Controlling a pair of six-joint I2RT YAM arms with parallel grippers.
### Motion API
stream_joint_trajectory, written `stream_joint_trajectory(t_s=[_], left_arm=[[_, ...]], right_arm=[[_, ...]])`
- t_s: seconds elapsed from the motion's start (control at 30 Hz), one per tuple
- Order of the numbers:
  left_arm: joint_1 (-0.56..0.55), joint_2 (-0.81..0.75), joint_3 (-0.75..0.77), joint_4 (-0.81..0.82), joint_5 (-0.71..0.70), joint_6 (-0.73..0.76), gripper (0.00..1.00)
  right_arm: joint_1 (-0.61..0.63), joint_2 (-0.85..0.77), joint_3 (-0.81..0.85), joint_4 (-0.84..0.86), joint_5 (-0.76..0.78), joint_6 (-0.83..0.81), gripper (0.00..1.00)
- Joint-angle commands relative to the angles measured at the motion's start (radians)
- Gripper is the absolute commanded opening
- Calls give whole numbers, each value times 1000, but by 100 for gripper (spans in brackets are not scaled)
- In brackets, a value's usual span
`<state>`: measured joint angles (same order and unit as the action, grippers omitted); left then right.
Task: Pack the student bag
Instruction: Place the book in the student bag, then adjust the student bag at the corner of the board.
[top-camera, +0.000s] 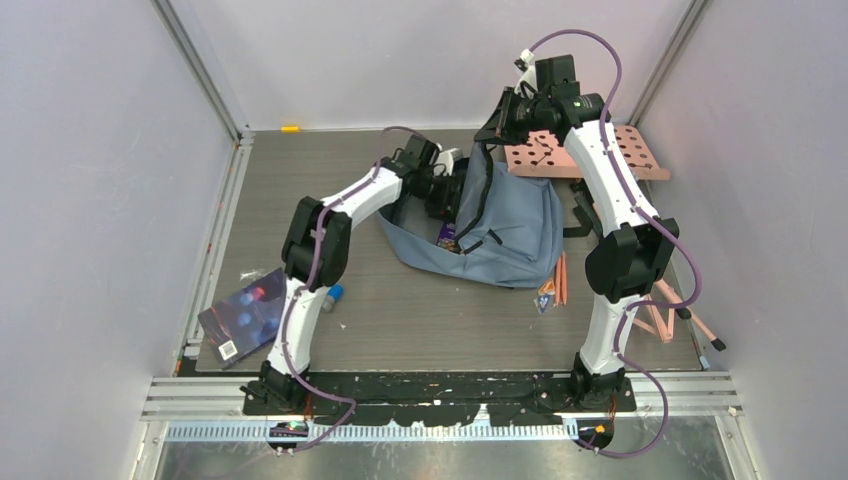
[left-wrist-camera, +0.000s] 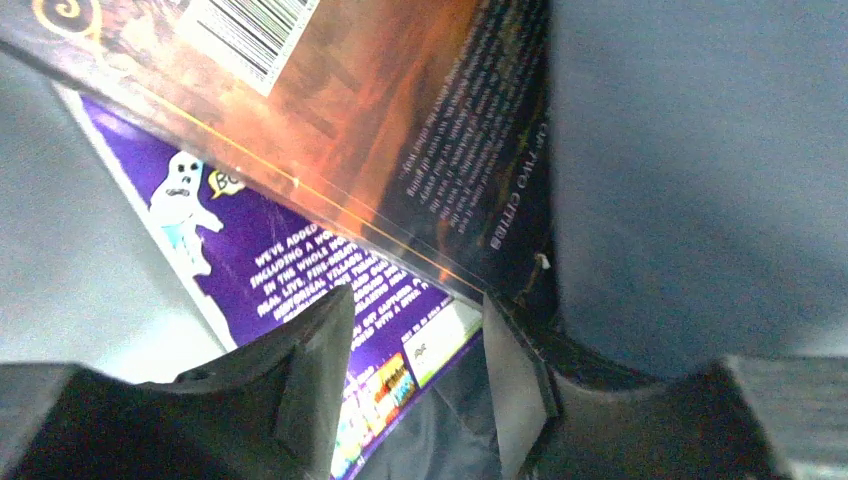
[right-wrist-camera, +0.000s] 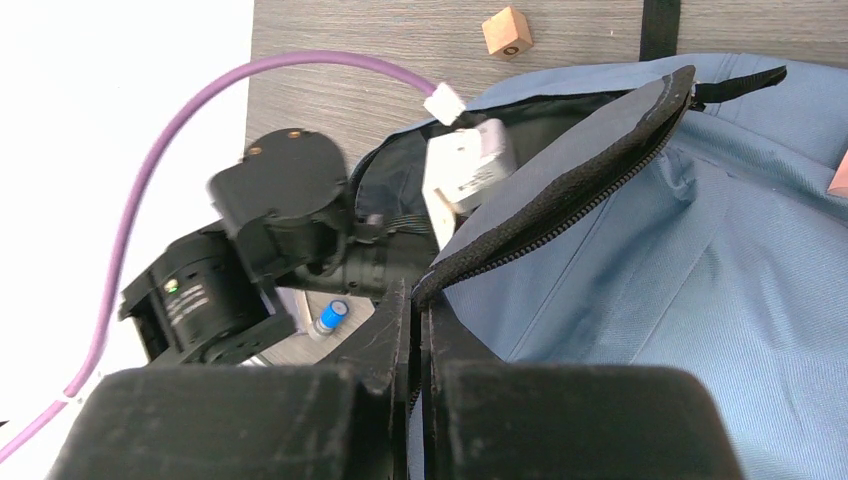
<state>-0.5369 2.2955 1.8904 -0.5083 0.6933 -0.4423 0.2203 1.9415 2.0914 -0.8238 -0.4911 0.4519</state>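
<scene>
Near edge, your left: a dark glossy book (top-camera: 240, 315) lies flat on the surface (top-camera: 420, 320). A small blue-capped cylinder (top-camera: 332, 294) sits just beside the left arm. Orange pencils (top-camera: 560, 278) lie at the near right corner of the student bag (top-camera: 515, 225).

Mid-surface: the bag is slumped, mouth open toward the left arm. Your right tool (right-wrist-camera: 417, 300) is clenched on its zippered rim, which is lifted. Your left tool (left-wrist-camera: 415, 320) is inside the mouth, released, fingers apart, nothing pinched. Just ahead of it, an orange-and-black book (left-wrist-camera: 380, 130) with a barcode overlaps a purple ghost book (left-wrist-camera: 260, 260).

Far: pegboard (top-camera: 600, 150) behind the bag.
</scene>
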Motion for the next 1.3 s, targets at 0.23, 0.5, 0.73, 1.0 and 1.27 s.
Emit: stream_joint_trajectory(t_s=[0.23, 0.5, 0.73, 1.0, 1.27], left_arm=[[100, -392, -154, 49, -187, 68, 77], [249, -646, -384, -71, -480, 73, 89], [386, -782, -559, -152, -750, -26, 99], [496, -928, -734, -168, -811, -170, 100], [669, -1201, -988, -278, -967, -501, 100]], right_arm=[[-5, -81, 15, 74, 12, -11, 0], [-6, -78, -16, 91, 18, -27, 1], [-20, -85, -114, 22, 188, -46, 0], [-52, -156, -348, -19, 390, -111, 21], [-52, -188, -300, -14, 519, -160, 51]])
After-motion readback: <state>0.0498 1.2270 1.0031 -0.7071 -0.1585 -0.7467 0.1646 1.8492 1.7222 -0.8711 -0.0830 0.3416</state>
